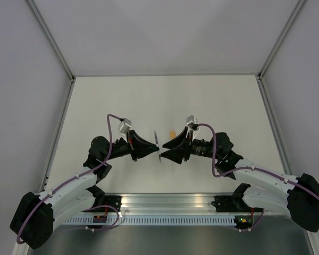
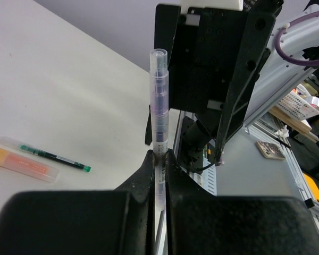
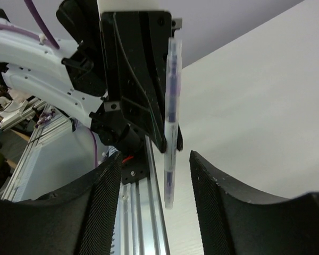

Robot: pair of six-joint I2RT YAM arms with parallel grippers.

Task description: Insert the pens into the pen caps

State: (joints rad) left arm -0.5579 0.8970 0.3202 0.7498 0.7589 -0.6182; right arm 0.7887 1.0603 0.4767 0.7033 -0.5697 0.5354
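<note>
While the slim translucent plastic pen with a violet core [image 2: 159, 101] is pinched upright in mid-air by the closed left gripper [image 2: 159, 159], and the right gripper [image 3: 155, 156] is spread wide at its three and nine o'clock, the pen could be knocked askew, or its clear cap [image 2: 159, 58] dislodged, by a skewed withdrawal.

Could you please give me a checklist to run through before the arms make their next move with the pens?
1. The left end effector is shut on the pale pen: ok.
2. The right end effector is open and stands clear of that pen on both sides: ok.
3. A cap is fully seated on the pale pen: cannot tell.
4. The green pen and the orange-pink pen lie free on the table: ok.
5. Their caps are located: cannot tell.
</note>
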